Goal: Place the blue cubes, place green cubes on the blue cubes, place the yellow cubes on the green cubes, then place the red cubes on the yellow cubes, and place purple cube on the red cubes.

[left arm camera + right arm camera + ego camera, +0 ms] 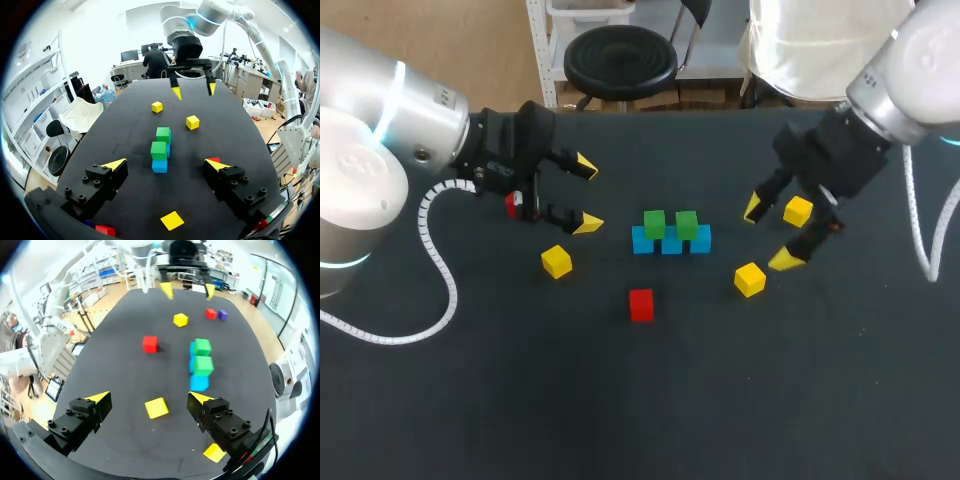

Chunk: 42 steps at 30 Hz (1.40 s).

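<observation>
The right wrist view shows a purple cube (222, 314) just beside a red cube (210, 313) near the left pincer (586, 195), which hides the purple one in the head view. Mid-counter (640, 400), three blue cubes (671, 243) in a row carry two green cubes (654, 223), with yellow cubes (557, 261) and a lone red cube (641, 304) scattered apart on open counter. Both pincers gape wide and hold nothing, the right pincer (770, 234) near two of the yellow cubes.

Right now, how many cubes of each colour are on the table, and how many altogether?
Blue cubes: 3
Green cubes: 2
Yellow cubes: 3
Red cubes: 2
Purple cube: 1
Total: 11
</observation>
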Each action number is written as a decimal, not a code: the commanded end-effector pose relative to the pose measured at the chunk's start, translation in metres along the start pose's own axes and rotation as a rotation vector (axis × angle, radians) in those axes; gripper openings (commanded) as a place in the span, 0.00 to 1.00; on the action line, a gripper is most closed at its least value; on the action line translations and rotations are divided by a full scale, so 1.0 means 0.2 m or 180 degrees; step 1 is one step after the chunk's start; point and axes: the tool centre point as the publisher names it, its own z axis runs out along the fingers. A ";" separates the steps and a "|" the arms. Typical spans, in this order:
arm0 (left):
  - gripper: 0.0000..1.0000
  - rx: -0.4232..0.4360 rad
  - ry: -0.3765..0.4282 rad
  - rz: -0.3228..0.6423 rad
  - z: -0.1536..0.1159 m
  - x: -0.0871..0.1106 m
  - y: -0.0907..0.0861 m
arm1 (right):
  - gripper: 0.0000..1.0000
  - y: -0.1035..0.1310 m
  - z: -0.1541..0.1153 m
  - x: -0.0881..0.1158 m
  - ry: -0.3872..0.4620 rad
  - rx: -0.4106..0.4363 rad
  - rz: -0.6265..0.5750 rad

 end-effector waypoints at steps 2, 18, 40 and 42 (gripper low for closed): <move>1.00 -0.0007 -0.0023 0.0011 0.00 0.01 0.00 | 1.00 0.05 0.08 0.06 -0.0012 -0.0082 -0.0119; 1.00 -0.0007 -0.0023 0.0011 0.00 0.01 0.00 | 1.00 -0.01 0.24 0.14 0.0015 -0.0180 -0.0331; 1.00 -0.0007 -0.0023 0.0011 0.00 0.01 0.00 | 1.00 -0.01 0.28 0.18 0.0079 -0.0172 -0.0229; 1.00 -0.0007 -0.0023 0.0011 0.00 0.01 0.00 | 1.00 -0.01 0.27 0.18 0.0083 -0.0160 -0.0222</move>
